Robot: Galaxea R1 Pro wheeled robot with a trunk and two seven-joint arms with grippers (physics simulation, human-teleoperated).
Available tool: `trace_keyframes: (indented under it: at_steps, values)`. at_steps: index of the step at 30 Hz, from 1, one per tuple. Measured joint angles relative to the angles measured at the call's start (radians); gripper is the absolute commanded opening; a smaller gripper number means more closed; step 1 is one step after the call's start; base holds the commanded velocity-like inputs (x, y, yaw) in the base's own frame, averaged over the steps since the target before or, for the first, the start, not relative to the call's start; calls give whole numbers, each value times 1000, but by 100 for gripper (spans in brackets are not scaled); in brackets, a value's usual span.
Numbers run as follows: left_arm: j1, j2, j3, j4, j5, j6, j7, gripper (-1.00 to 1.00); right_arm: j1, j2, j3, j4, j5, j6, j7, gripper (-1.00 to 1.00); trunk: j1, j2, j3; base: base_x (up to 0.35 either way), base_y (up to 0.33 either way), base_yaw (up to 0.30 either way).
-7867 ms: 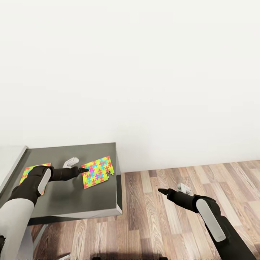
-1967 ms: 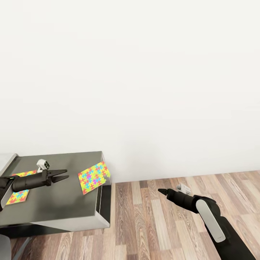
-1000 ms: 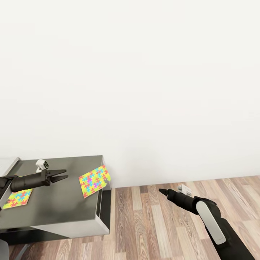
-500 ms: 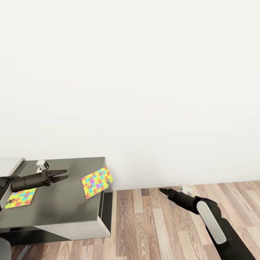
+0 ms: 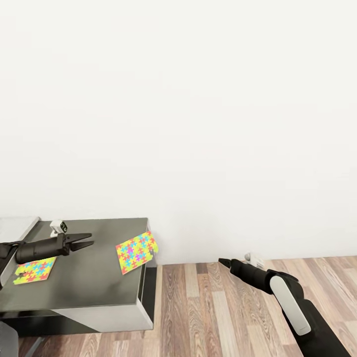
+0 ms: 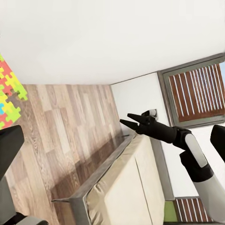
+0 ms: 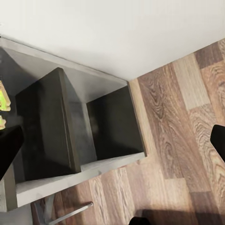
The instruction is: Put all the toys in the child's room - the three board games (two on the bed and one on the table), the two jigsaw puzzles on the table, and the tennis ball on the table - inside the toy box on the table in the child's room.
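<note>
The dark-grey corner section of the table is seen at the lower left of the head view, set against the white wall. Two jigsaw puzzles are carried on it: one at its far right corner, slightly overhanging the edge, the other near its left side. The wood-plank floor is seen beside it.

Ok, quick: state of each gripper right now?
Left gripper: open, holding nothing, above the dark table section.
Right gripper: open, holding nothing, over the floor.
</note>
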Motion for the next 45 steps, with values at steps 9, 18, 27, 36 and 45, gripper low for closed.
trace_keyframes:
  at_steps: [9, 18, 27, 36, 45]
  values:
    - [1, 4, 1, 0, 1, 0, 0, 100, 0, 0, 0, -1, -4, 1, 1, 100, 0, 0, 15, 0, 0, 86]
    - [2, 6, 2, 0, -1, 0, 0, 100, 0, 0, 1, 0, -5, 0, 0, 100, 0, 0, 29, 0, 0, 93]
    - [2, 3, 0, 0, 0, 1, 0, 100, 0, 0, 2, 1, -5, 0, 0, 100, 0, 0, 44, 0, 0, 100]
    - [1, 2, -1, 0, -1, 1, 0, 100, 0, 0, 1, 7, -5, -1, 0, 100, 0, 0, 59, 0, 0, -27]
    - [1, 1, -1, 0, -1, 1, 0, 100, 0, 1, 4, 10, -2, -5, 0, 100, 0, 0, 73, 0, 0, -128]
